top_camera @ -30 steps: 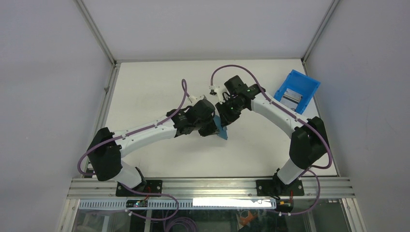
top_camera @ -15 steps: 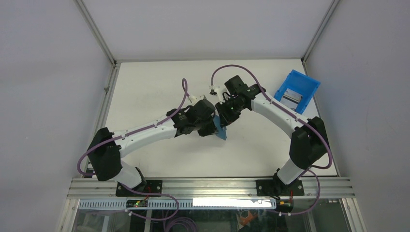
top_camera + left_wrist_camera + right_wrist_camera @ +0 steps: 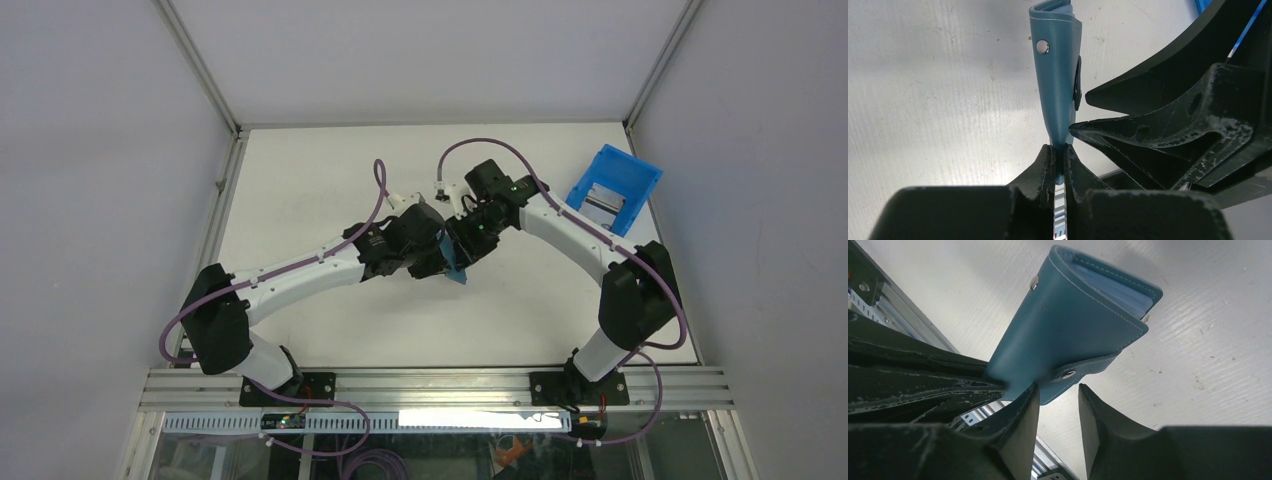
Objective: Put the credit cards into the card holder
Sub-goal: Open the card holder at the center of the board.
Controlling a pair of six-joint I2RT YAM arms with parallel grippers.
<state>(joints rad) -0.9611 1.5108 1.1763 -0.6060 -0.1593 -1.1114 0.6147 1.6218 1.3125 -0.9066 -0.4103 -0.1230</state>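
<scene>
Start at the near edge of the table (image 3: 300,180), where both arm bases are bolted. Both arms reach inward and meet at the middle of the table.

**Left end effector** (image 3: 1058,156): closed. Its jaws pinch one edge of the card holder (image 3: 1058,75), which extends straight out from the grip. In the top view the card holder (image 3: 456,270) appears only as a narrow blue sliver, turned edge-on between the two end effectors.

**Card holder, appearance:** teal-blue material with pale stitching along the borders. One metal stud sits on the outer face near a far corner. A short tab carrying a second snap wraps round one edge. Lighter blue inner pockets show at the far end in the right wrist view (image 3: 1068,325).

**Right end effector** (image 3: 1058,390): jaws parted, clamping nothing. One of its fingers (image 3: 1020,415) touches the card holder's near edge; the other stands apart. The snap tab lies just beyond the gap.

**Far right corner:** a bright-blue bin (image 3: 640,170) stands well apart from the arms. The credit cards (image 3: 602,198) lie inside it, grey with a dark stripe.
</scene>
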